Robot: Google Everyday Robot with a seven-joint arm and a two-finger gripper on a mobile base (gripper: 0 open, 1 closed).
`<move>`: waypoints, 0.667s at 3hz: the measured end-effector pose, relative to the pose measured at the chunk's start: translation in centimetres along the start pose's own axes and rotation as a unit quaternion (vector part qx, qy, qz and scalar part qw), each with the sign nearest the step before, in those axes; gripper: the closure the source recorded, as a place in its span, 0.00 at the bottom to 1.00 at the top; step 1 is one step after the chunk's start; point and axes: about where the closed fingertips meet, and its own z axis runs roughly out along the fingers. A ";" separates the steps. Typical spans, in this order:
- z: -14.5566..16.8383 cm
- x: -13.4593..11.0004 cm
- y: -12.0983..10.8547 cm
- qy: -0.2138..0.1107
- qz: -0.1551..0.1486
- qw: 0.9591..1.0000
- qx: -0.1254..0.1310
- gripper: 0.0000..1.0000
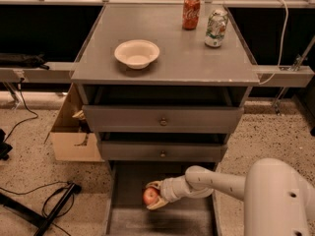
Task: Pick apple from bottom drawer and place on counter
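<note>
The small red apple (150,195) sits between the fingers of my gripper (153,195), just above the floor of the open bottom drawer (127,219). One pale finger (155,185) is over the apple and the other is under it, so the gripper is shut on the apple. My white arm reaches in from the lower right. The grey counter (187,58) is above, on top of the cabinet.
A cream bowl (137,53), a red soda can (191,13) and a green-white can (216,28) stand on the counter. The two upper drawers stick out slightly over the bottom drawer. A cardboard box (74,136) and cables (49,205) lie on the floor at left.
</note>
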 end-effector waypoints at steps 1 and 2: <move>-6.9 -6.9 -1.1 0.028 0.017 0.998 0.053 1.00; -8.0 -13.4 0.5 0.048 0.058 0.996 0.045 1.00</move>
